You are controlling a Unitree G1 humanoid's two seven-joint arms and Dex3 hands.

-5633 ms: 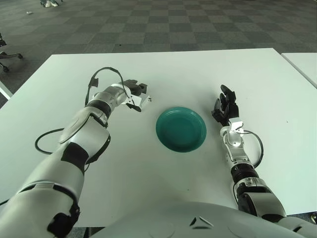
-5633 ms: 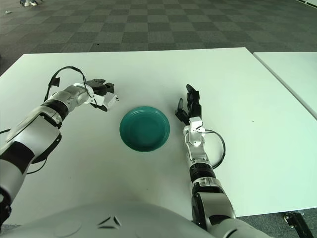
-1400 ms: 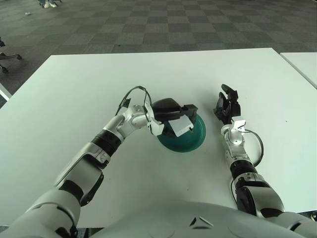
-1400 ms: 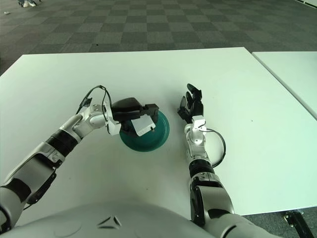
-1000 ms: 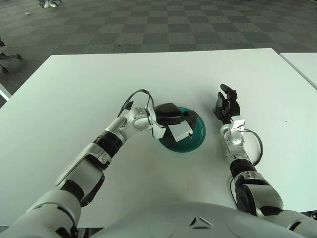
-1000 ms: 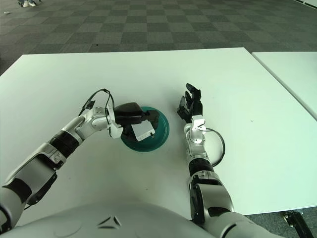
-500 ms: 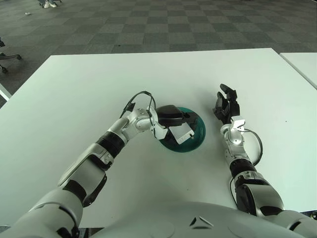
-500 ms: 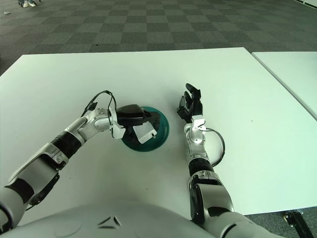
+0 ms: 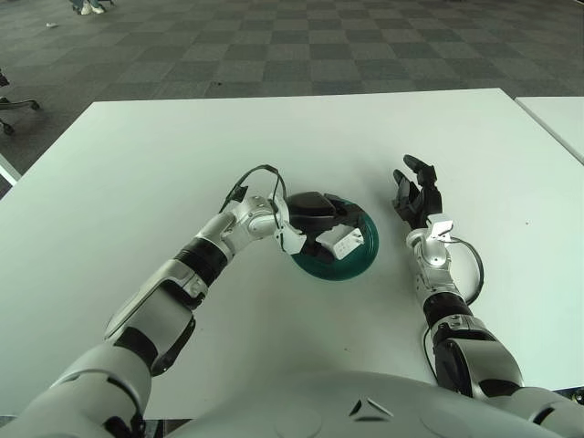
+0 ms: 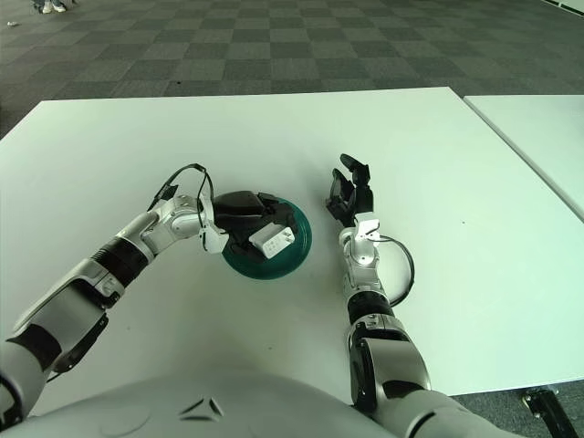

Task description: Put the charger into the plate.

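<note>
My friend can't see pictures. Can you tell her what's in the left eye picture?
The robot's left hand is over a green plate on a white table, with a white charger in the plate by its fingers. Its right hand rests open on the table, right of the plate.

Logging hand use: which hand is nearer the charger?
Left. The left hand is over the plate, at the charger; the right hand is beyond the plate's right rim.

My two head cameras look forward and down at the table (image 9: 137, 146) from close above; both share the plate (image 10: 297, 246) at centre, slightly offset.
</note>
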